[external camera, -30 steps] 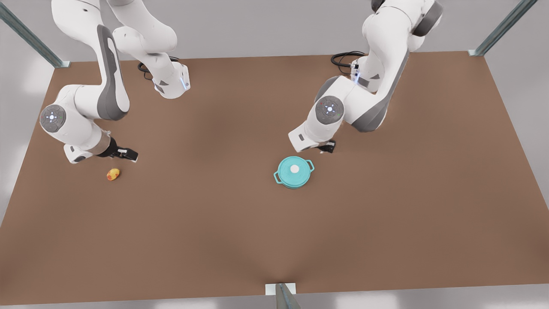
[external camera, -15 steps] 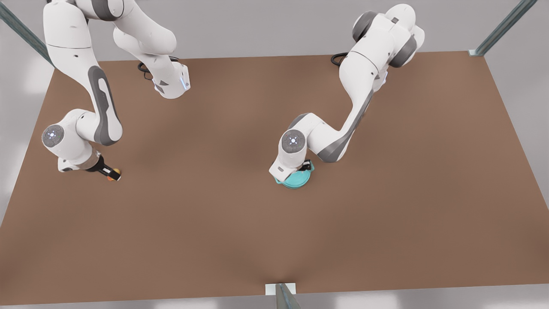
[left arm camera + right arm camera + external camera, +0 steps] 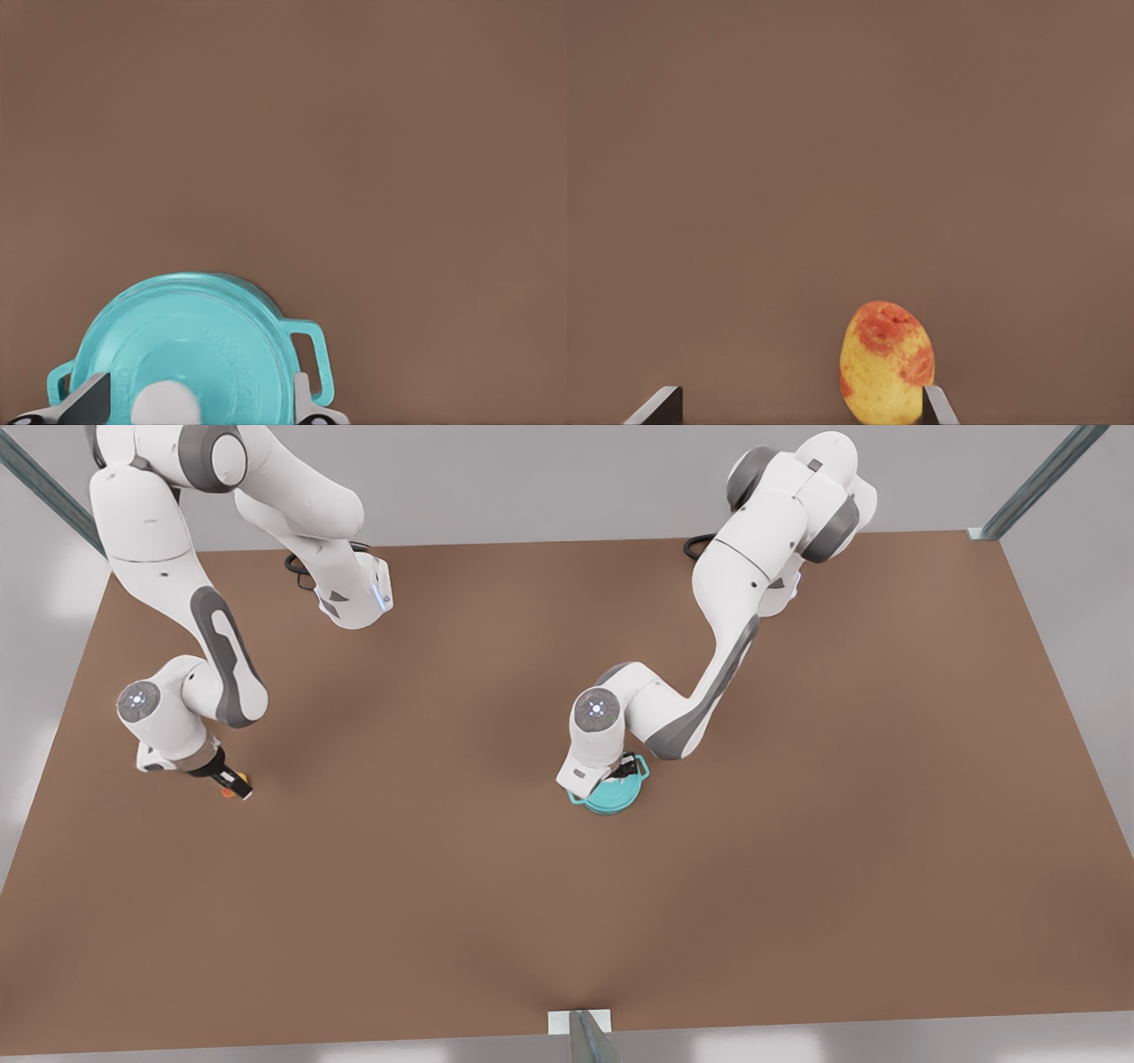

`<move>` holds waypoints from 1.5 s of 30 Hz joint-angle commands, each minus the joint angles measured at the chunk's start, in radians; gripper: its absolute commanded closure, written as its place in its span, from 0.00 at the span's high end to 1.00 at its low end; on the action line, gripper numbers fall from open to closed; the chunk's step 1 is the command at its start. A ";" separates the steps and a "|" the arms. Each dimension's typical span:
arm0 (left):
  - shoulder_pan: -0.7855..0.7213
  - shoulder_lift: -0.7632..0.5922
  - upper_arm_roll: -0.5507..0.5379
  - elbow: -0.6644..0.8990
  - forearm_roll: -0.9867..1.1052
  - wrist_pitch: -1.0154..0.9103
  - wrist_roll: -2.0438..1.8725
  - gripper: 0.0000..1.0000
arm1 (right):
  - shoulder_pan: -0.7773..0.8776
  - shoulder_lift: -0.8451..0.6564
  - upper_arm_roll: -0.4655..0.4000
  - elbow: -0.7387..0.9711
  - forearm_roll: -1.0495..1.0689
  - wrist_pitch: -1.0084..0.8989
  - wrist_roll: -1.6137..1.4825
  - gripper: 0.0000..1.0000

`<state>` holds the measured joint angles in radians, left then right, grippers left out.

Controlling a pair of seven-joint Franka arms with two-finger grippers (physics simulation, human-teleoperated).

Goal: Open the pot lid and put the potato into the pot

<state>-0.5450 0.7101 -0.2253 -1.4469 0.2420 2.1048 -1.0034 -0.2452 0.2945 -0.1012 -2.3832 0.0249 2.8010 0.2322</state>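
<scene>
Left gripper (image 3: 624, 772): down over the lid, on the front view's right; fingers (image 3: 89, 403) spread wide, one to each side of the knob, not yet closed on it. A second ago it hung beside the pot with the lid in plain sight; it has since come down onto it.

Knob (image 3: 165, 403): white, off-centre between the left fingertips, nearer the one at the wrist view's left, with a clear gap on both sides.

Lid (image 3: 190, 350): teal, seated flat on the pot; not yet lifted.

Pot (image 3: 611, 798): teal, closed, near the table's middle; one loop handle (image 3: 314, 359) stands out at the side.

Right gripper (image 3: 232, 783): low at the table on the front view's left; fingers (image 3: 937, 405) open, straddling the potato. A second ago it was above and apart from the potato; it has since dropped to it.

Potato (image 3: 886, 362): yellow with orange-red patches, lying on the table (image 3: 496, 868), close against one right fingertip and well apart from the other, so off-centre in the gap. Well apart from the pot.

Change: both arms have finished their descent in the last second, with little shift over the last half of it.

Meaning: approach looks complete on both sides; the likely next step is closing on the knob and on the potato. The off-centre potato may be nudged sideways as the fingers close.
</scene>
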 commanded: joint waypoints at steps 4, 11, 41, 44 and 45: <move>-0.007 -0.009 0.000 -0.039 0.010 0.035 -0.089 1.00 | -0.005 0.043 0.000 -0.004 0.000 0.110 -0.019 1.00; -0.009 -0.014 0.000 -0.081 0.036 0.037 -0.089 1.00 | -0.028 0.072 0.000 -0.011 -0.031 0.141 -0.039 1.00; 0.270 0.038 0.003 0.037 0.045 -0.071 0.134 0.47 | -0.059 0.114 0.001 -0.039 -0.086 0.229 -0.008 0.82; 0.333 0.109 0.004 0.069 0.016 -0.046 0.160 0.47 | -0.054 0.114 0.001 -0.039 -0.086 0.230 0.002 0.82; 0.332 0.149 0.006 0.088 0.016 -0.019 0.154 0.47 | -0.052 0.114 0.001 -0.039 -0.086 0.230 0.002 0.81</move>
<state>-0.2199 0.8398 -0.2197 -1.3691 0.2732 2.0669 -1.0083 -0.2982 0.4087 -0.0991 -2.4225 -0.0605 3.0284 0.2133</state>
